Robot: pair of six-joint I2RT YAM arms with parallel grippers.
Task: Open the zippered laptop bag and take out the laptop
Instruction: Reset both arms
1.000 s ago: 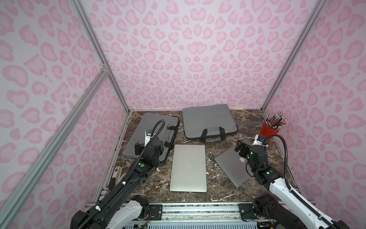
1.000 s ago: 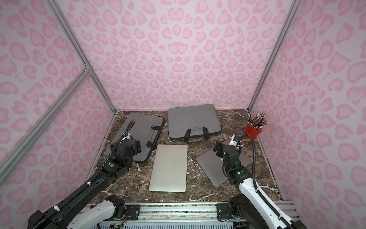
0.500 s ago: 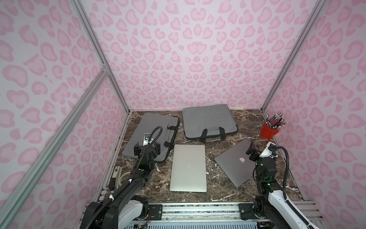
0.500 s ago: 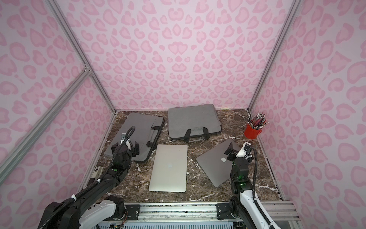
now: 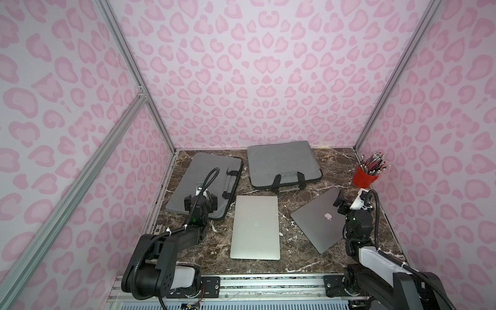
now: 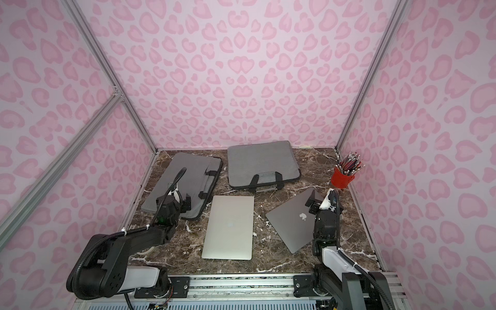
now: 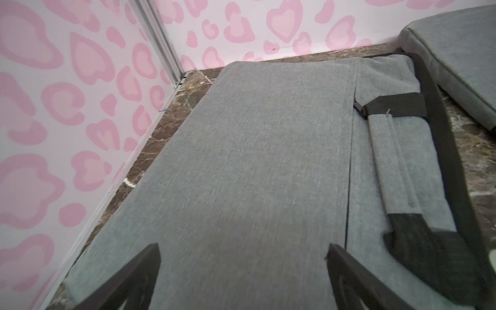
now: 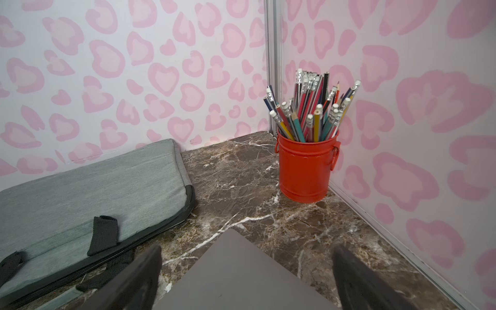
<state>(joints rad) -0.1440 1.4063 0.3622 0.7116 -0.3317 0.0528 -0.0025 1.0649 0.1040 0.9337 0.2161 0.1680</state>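
A red metal cup (image 5: 365,179) crammed with pencils (image 5: 373,163) stands at the right of the frame in both top views, on a brown marble tabletop (image 5: 335,166), against pink heart-print walls (image 5: 255,67).

In both top views the left arm (image 5: 188,236) is covering the near end of the left laptop bag (image 5: 193,174), and a pale item (image 5: 199,187) just beyond the arm is showing too small to identify. The right arm (image 5: 358,222) is hiding one edge of the dark laptop (image 5: 319,222). In the right wrist view, blurred fingers (image 8: 139,279) and the back laptop bag (image 8: 80,193) are running off the picture's edge.
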